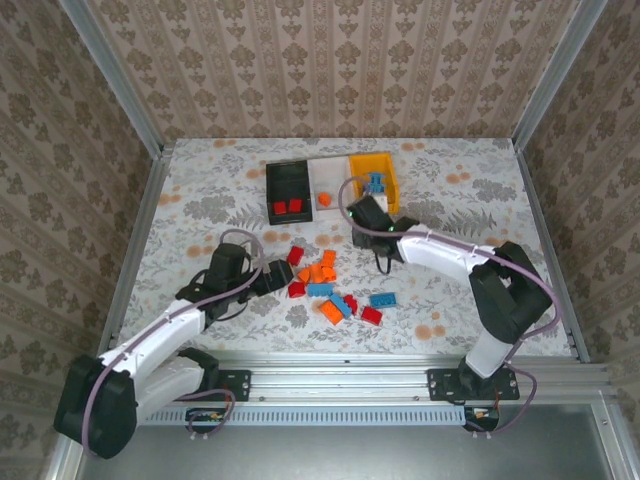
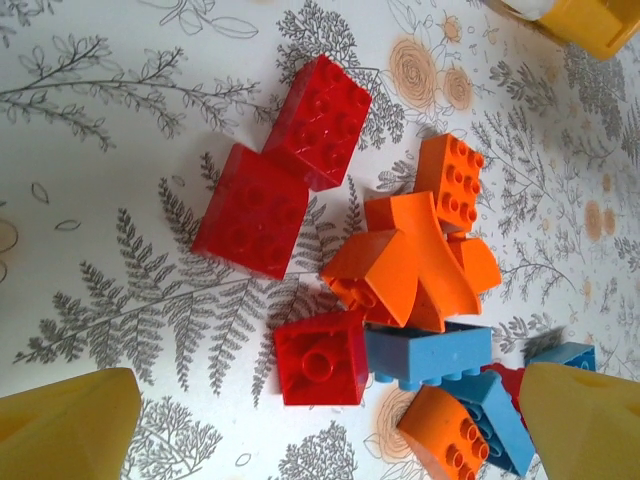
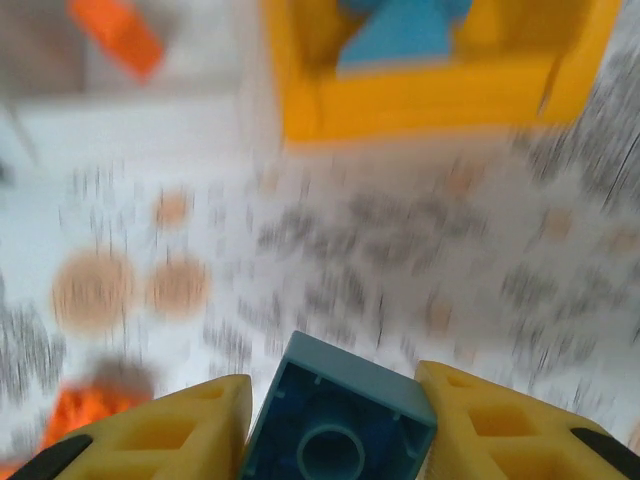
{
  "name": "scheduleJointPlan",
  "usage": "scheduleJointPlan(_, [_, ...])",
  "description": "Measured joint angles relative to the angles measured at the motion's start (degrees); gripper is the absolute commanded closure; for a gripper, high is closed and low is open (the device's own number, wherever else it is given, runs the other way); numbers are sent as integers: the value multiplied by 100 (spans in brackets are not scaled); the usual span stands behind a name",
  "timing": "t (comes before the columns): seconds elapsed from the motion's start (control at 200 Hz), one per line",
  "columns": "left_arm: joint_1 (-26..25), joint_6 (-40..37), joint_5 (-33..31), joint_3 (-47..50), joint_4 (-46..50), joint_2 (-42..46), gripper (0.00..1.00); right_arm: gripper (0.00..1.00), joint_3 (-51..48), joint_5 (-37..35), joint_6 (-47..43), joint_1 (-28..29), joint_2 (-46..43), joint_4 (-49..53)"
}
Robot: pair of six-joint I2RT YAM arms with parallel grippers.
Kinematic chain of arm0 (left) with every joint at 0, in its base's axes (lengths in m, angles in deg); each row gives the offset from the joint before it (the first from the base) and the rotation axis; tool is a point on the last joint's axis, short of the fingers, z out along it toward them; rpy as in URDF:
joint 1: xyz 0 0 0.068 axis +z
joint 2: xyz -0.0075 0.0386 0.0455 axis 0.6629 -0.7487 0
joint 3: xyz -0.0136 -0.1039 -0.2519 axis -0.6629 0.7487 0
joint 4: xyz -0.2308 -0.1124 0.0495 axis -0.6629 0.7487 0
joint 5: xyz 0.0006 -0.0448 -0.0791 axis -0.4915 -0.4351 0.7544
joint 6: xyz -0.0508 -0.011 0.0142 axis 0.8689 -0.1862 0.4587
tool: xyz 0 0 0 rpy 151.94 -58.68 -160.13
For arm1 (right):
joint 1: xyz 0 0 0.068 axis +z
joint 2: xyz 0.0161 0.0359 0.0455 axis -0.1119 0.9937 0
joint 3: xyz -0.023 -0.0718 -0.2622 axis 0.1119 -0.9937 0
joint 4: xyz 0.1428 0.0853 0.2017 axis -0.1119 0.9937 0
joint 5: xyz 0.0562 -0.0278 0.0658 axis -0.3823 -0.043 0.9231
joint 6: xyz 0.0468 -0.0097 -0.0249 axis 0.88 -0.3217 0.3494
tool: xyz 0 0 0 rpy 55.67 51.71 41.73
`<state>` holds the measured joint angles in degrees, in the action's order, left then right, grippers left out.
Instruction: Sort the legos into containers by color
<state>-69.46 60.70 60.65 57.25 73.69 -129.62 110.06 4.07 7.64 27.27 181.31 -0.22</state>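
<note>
A: What are the right jaws doing?
B: Pinching a small light-blue plastic brick (image 3: pixel 338 415), partly closed on it, its hollow underside facing the wrist camera. It's sitting tilted between them. Long axis, can't tell.
A: Where's it going?
B: The orange-yellow rectangular plastic bin (image 3: pixel 420 95) is lying straight ahead of the jaws, slightly right, with blue bricks already sitting inside. The right arm (image 1: pixel 440 250) is reaching much closer to it.
A: And the left jaws?
B: Gaping fully and holding nothing, hovering over the loose pile of red, orange and blue plastic bricks (image 2: pixel 400 270) lying on the floral surface (image 2: pixel 100 150).
</note>
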Motion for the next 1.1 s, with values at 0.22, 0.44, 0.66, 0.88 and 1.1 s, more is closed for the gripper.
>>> scheduleJointPlan(0.22, [120,-87,72,-273,-13,-446,0,58,1753,111,-417,-876,1281,70])
scheduleJointPlan(0.44, [407,-181,177,-323,7,-490,0,58,3117,339,-715,-1285,2465,446])
scheduleJointPlan(0.66, [442,-234,227,-326,9,-507,0,40,4037,627,-940,-1438,3034,811])
scheduleJointPlan(0.88, [442,-232,328,-332,4,-560,0,38,4079,734,-1082,-1432,2981,844])
scheduleJointPlan(1.1, [442,-232,361,-334,76,-413,0,39,2140,597,-1097,-1182,1379,533])
